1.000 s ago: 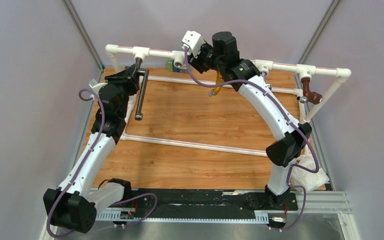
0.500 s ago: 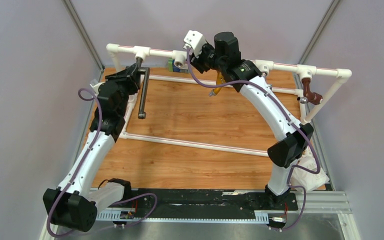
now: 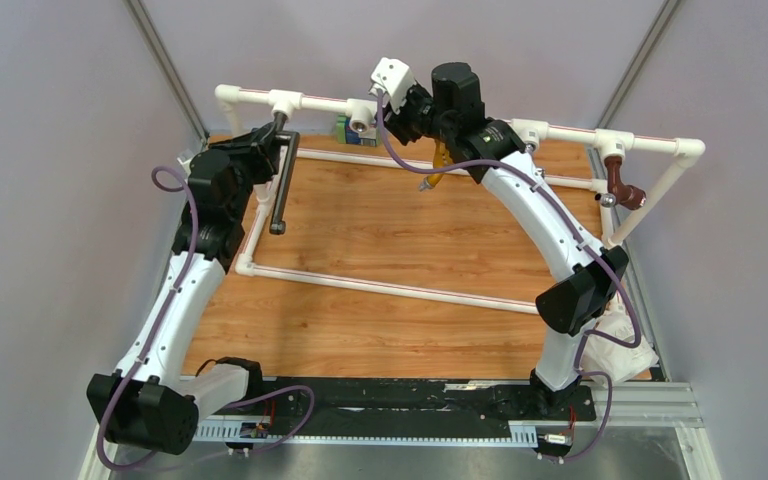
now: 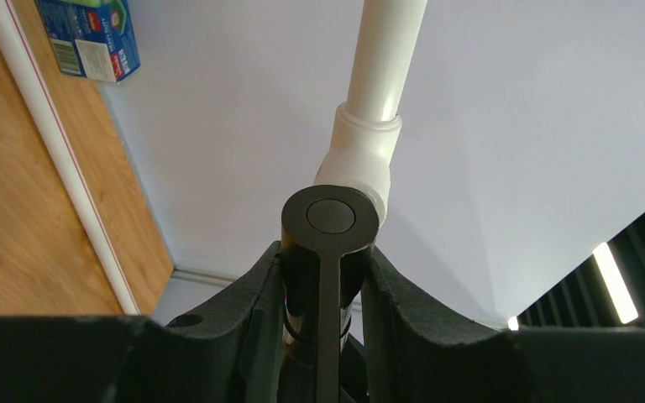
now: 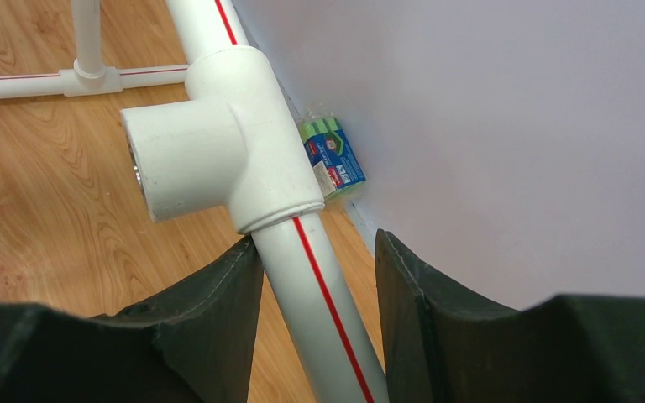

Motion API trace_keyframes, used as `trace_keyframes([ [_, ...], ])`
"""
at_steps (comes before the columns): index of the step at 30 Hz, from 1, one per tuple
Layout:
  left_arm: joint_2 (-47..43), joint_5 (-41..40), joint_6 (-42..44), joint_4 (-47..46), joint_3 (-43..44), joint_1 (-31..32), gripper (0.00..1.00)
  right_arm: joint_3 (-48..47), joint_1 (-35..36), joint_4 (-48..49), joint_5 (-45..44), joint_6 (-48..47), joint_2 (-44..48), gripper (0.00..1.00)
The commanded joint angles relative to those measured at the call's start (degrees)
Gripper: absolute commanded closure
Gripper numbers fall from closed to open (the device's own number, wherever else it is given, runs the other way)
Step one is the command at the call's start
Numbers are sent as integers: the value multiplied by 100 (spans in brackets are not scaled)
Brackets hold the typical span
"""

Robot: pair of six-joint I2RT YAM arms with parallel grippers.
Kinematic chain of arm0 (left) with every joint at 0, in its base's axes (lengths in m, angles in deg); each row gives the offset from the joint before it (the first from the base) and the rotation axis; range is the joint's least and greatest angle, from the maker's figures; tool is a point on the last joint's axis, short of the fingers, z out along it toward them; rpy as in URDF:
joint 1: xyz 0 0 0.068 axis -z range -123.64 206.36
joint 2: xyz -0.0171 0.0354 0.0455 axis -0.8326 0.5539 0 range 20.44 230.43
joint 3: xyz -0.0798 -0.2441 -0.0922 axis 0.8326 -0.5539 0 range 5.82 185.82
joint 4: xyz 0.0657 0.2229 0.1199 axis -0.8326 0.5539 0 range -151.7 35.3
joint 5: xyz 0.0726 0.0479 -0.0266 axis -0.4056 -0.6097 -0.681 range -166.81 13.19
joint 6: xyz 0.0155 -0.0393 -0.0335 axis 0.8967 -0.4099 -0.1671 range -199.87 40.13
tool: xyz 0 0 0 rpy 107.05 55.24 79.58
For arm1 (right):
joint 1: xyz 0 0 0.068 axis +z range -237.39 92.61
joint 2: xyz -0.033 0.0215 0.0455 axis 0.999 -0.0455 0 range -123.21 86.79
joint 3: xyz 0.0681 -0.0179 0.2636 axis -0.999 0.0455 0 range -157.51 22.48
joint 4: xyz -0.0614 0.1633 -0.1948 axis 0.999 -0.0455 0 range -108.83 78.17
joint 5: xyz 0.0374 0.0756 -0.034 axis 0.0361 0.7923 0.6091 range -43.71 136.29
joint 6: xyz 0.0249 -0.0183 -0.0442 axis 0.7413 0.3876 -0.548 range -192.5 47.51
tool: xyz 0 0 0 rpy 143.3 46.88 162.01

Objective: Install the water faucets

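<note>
Top external: left tool clamps faucet by the tee, long axis seemingly pointing nearward

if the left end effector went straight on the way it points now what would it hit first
Most likely the white pipe fitting, directly beyond the dark faucet that the left end effector grips. The gap between them is hard to judge.
</note>
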Motion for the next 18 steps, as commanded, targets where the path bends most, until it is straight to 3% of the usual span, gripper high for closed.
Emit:
trace_keyframes([
  [1, -67, 234, -97, -1012, 554, 0, 100, 189, 87, -228, 71, 1042, 130, 100],
  [5, -49, 269, -176, -1056, 475, 8, 100, 215, 87, -237, 80, 1042, 130, 100],
  [12, 56, 226, 351, -793, 1089, 0, 100, 215, 87, -228, 176, 1042, 112, 100],
  [18, -31, 190, 387, -898, 635, 8, 100, 268, 87, -228, 238, 1016, 121, 100],
])
